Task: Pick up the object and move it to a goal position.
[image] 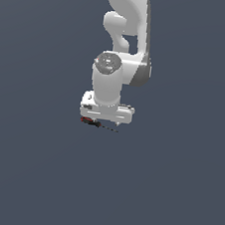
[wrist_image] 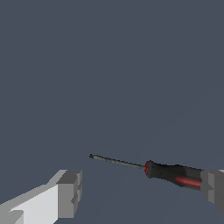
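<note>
The white arm [image: 120, 50] hangs down over a plain dark grey floor [image: 174, 193], with the gripper [image: 103, 121] at its lower end. The screwdriver [image: 97, 124] lies directly under the gripper, almost flat on the floor, with the red-and-black handle toward the exterior view's left and the thin dark shaft toward the right. In the wrist view the fingers [wrist_image: 65, 194] stand wide apart and hold nothing. The screwdriver [wrist_image: 168, 171] lies between them, across the gap: its handle end is touching or just beside one finger pad, and its tip is close to the other finger.
</note>
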`<state>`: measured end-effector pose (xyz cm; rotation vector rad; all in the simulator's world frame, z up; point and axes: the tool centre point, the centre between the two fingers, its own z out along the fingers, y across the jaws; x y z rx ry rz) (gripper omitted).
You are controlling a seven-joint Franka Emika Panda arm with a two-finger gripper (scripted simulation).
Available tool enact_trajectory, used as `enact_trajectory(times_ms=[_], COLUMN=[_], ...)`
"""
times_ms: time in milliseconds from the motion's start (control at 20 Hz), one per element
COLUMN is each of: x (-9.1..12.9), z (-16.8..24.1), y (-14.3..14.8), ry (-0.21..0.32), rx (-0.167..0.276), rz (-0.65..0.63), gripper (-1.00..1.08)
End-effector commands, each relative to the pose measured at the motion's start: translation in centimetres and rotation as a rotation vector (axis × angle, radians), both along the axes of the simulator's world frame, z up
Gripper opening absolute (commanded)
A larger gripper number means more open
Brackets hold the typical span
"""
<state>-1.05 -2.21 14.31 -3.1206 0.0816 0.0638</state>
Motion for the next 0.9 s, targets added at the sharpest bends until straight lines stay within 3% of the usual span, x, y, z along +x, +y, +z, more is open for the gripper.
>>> enact_trajectory(times_ms=[0,450,850], x=[0.0,1.2,1.1], z=[0.0,1.7,1.7], y=[0.0,-0.7,-0.7], ry=[0.0,-0.041,-0.041], rx=[0.0,-0.006,-0.007], rz=[0.0,0.035,0.041], gripper=[1.0,1.0,1.0])
